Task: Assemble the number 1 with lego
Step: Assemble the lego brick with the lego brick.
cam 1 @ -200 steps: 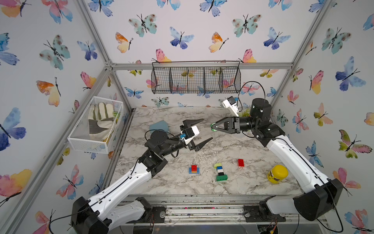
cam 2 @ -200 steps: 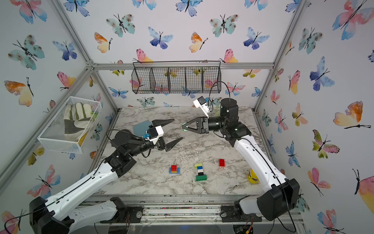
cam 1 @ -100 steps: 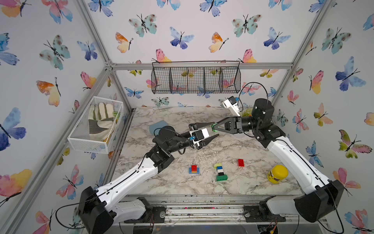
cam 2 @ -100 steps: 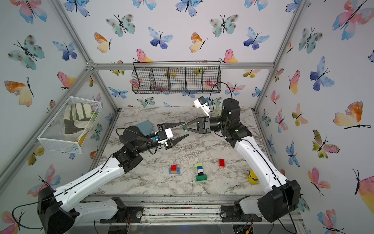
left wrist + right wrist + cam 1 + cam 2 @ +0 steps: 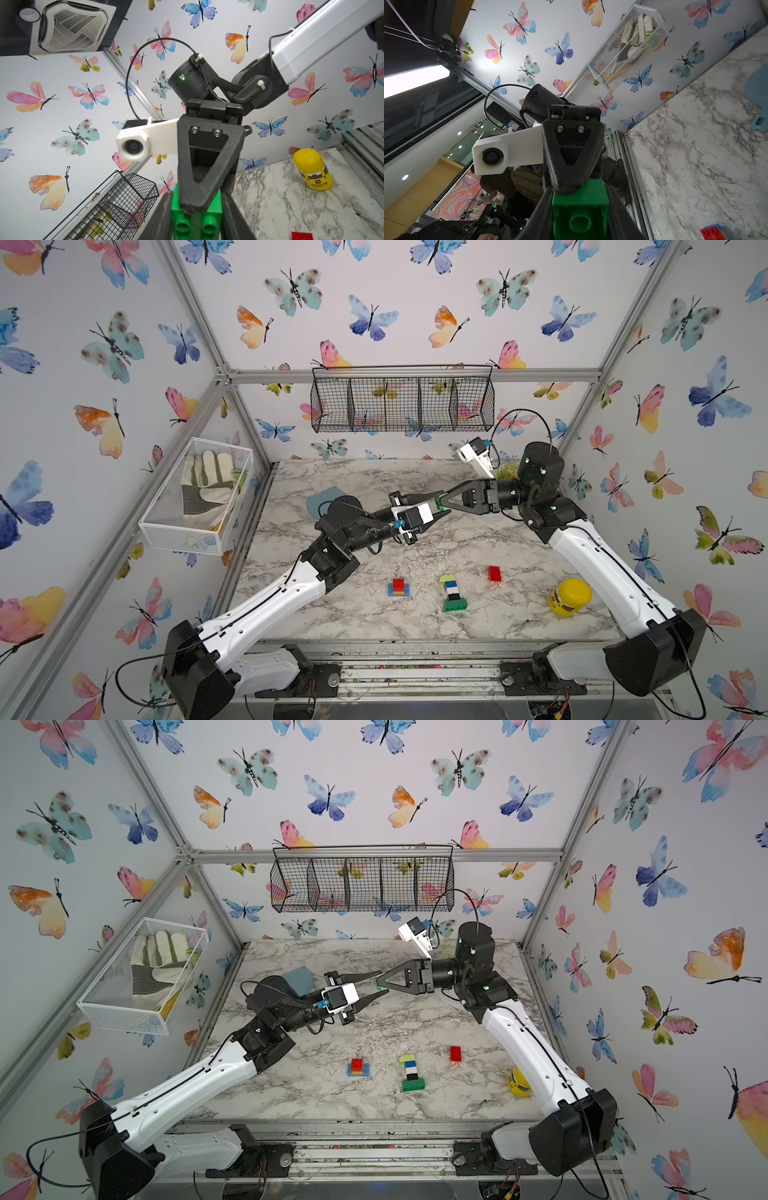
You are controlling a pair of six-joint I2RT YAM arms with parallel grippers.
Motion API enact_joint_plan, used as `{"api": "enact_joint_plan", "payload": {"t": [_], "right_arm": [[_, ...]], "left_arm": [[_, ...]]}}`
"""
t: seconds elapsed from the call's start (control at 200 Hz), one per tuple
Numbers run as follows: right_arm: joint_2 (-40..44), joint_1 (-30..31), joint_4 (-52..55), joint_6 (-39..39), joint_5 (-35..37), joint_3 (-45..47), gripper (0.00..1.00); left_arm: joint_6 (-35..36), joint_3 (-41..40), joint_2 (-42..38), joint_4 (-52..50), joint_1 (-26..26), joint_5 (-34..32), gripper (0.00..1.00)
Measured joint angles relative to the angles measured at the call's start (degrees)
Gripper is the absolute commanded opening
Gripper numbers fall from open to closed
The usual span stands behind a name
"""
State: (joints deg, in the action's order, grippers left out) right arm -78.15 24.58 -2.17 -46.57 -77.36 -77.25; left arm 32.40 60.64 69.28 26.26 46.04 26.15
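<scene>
A green lego brick (image 5: 439,502) (image 5: 380,982) hangs in the air above the middle of the marble table. Both grippers meet on it, fingers crossed at right angles. My left gripper (image 5: 444,502) (image 5: 196,209) is shut on the brick's sides, studs facing its camera (image 5: 195,225). My right gripper (image 5: 439,503) (image 5: 580,207) also pinches it, hollow underside showing (image 5: 580,216). On the table stand a column of lime, blue, white, black and green lego (image 5: 452,593), a small red-on-blue stack (image 5: 398,587) and a lone red brick (image 5: 494,573).
A yellow bottle (image 5: 570,596) stands at the front right near my right arm. A pale blue scoop (image 5: 322,499) lies at the back left behind my left arm. A wire basket (image 5: 403,406) hangs on the back wall. A mesh bin with gloves (image 5: 199,493) hangs on the left wall.
My left arm has stretched right to the right gripper, and its wide-open jaws have closed round the green brick held there. The right arm has barely moved.
</scene>
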Motion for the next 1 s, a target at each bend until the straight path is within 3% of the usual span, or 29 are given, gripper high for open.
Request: {"api": "enact_joint_plan", "payload": {"t": [0.1,0.18,0.4,0.611,1.001], "right_arm": [[0.1,-0.1,1.5,2.4,1.9,-0.2,0.65],[0.1,-1.0,7.9,7.5,6.3,-1.9,0.65],[0.9,-8.2,27.0,19.3,32.3,-5.4,0.64],[1.2,-8.6,35.2,23.7,50.8,-1.4,0.64],[6.7,-8.9,37.3,25.2,66.3,7.5,0.61]], "left_arm": [[0.2,0.5,0.0,-3.0,0.3,-1.9,0.20],[-0.6,1.0,-0.2,-7.6,0.5,-4.2,0.22],[-5.6,3.4,-2.4,-31.9,0.5,-11.2,0.25],[-8.7,4.2,-1.5,-51.8,0.5,-13.6,0.23],[-4.9,13.7,17.5,-73.8,2.2,-19.9,0.21]]}}
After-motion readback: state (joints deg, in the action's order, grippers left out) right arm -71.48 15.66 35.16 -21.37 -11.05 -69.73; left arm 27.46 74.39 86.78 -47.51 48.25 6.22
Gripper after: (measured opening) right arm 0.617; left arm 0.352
